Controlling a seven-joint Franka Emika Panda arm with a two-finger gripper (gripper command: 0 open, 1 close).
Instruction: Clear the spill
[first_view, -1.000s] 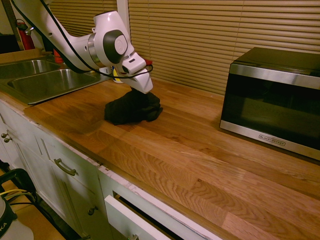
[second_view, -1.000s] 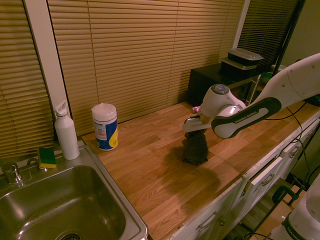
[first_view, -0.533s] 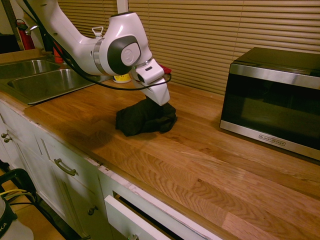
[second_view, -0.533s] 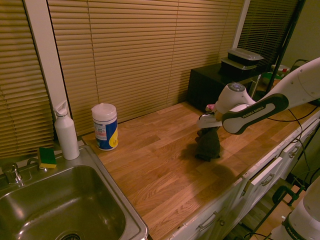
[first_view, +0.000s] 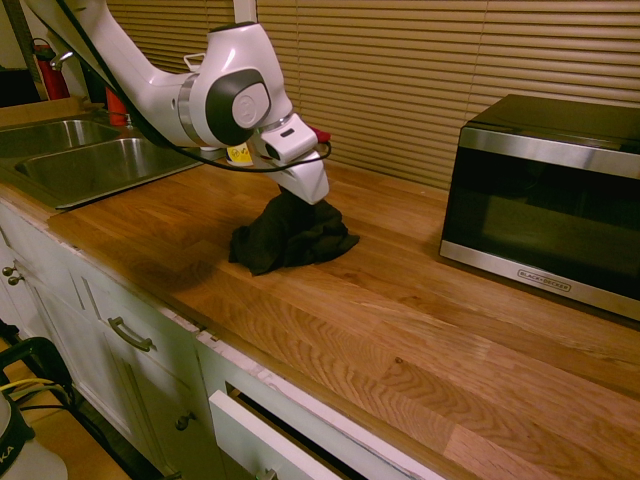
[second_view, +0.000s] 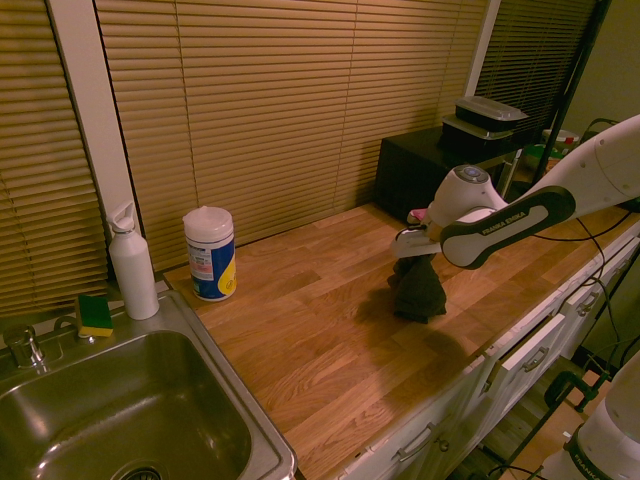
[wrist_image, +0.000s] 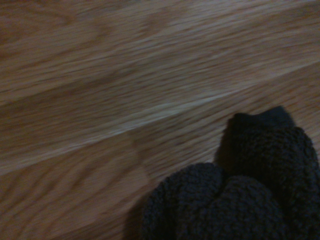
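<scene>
1. Because no dark drops or smears show on the visible wood of the desk (first_view: 400, 340), the wiping may be well along, though I judge that only from what lies uncovered
2. Where the spill is, I cannot tell: it shows in no view, and it may be under the bunched dark cloth (first_view: 290, 238), soaked into it, or already gone
3. As for the hand (first_view: 300, 196), it is closed on the cloth, gripping its upper folds while the lower part rests on the desk
4. What seems left is to finish the wipe, lift the cloth to check the wood beneath, and then put it aside; none of that lifting is done
5. Compared with one second ago, hand and cloth are farther from the sink (second_view: 140, 400), nearer the microwave (first_view: 545, 210)
6. Against the half-second-old frame the change is slight: the hand sits a little back toward the sink, with the cloth's microwave-side edge spread out somewhat more
</scene>
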